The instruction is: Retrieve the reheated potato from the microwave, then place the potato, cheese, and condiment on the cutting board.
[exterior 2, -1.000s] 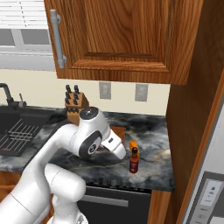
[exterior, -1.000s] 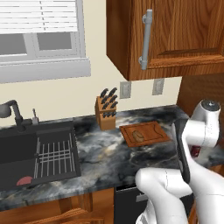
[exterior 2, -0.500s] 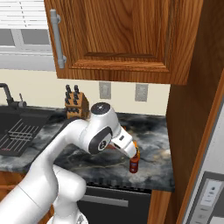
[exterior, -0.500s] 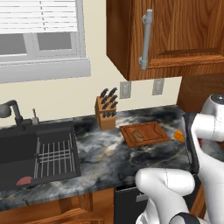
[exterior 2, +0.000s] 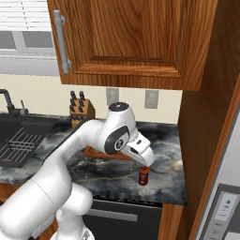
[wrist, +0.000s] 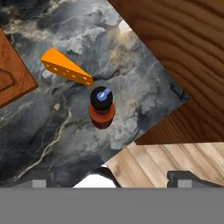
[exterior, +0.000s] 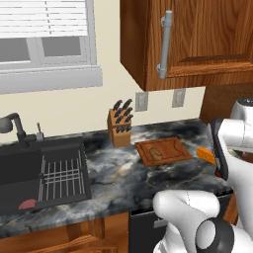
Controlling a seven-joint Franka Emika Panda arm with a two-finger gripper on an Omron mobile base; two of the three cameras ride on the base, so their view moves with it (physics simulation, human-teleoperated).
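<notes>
From the left base view, the cutting board point(exterior: 163, 150) lies flat on the dark marble counter point(exterior: 118, 178), right of the knife block point(exterior: 120, 127); the potato point(exterior: 156, 153) already sits in the middle of the board, so that part of the job looks done; the orange cheese point(exterior: 206, 154) lies on the counter just past the board's right edge, not on it yet; the white arm point(exterior: 237, 148) leans over that right end, and the sink point(exterior: 42, 170) is far off to the left.

From the right base view, the arm bends down toward the near right part of the counter; the condiment point(exterior 2: 143, 176) stands upright there, a small red bottle, right under the hand; the hand hides the top of the bottle, so I cannot tell from here if it touches; the board is mostly behind the arm.

From the hand view, the camera looks straight down on the bottle's black cap point(wrist: 103, 96); the cheese point(wrist: 65, 68) lies just beside it, not touching; a corner of the board point(wrist: 15, 74) shows farther off; the gripper point(wrist: 111, 180) is spread wide with nothing between its tips, likely lined up over the bottle to grab it next.
</notes>
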